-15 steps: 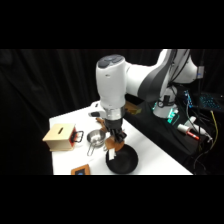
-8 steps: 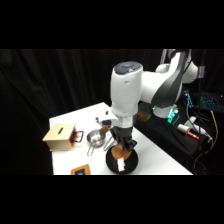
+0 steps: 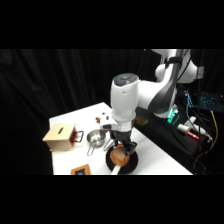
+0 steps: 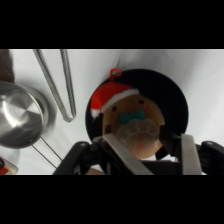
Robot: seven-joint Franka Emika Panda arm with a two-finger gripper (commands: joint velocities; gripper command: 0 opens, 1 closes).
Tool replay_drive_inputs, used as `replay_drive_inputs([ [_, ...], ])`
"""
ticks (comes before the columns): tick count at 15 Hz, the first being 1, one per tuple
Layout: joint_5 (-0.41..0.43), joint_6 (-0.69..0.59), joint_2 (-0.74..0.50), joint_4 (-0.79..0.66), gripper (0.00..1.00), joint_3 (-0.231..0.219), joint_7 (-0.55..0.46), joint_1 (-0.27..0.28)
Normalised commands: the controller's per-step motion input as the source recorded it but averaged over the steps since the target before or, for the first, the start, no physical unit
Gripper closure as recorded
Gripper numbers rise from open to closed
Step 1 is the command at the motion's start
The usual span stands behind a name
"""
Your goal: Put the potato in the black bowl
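Two fingers [image 4: 131, 161] of your gripper [image 4: 150, 157] are spread open around a flat brown gingerbread-man ornament [image 4: 134, 125] with a red Santa hat, a green bow and a red hanging loop. It's no plain potato, whatever the task calls it. You've let it go right over the black bowl [image 4: 172, 97], and I can't tell if it touches the bottom. In the side view the gripper [image 3: 121, 150] sits over the bowl [image 3: 122, 162] near the table's [image 3: 155, 157] front edge. Beside it you'll spot a silver pot [image 4: 17, 117], metal tongs [image 4: 62, 82] and a tan box [image 3: 59, 136].
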Motion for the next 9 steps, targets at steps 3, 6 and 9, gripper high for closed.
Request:
replay_drive_inputs([
  [3, 0.080, 0.14, -0.02, -0.01, 0.00, 0.017, -0.17, -0.033],
  [6, 0.037, -0.05, -0.12, 0.00, 0.00, -0.003, -0.14, -0.012],
  [9, -0.009, -0.22, -0.29, -0.02, 0.00, -0.030, -0.08, 0.005],
])
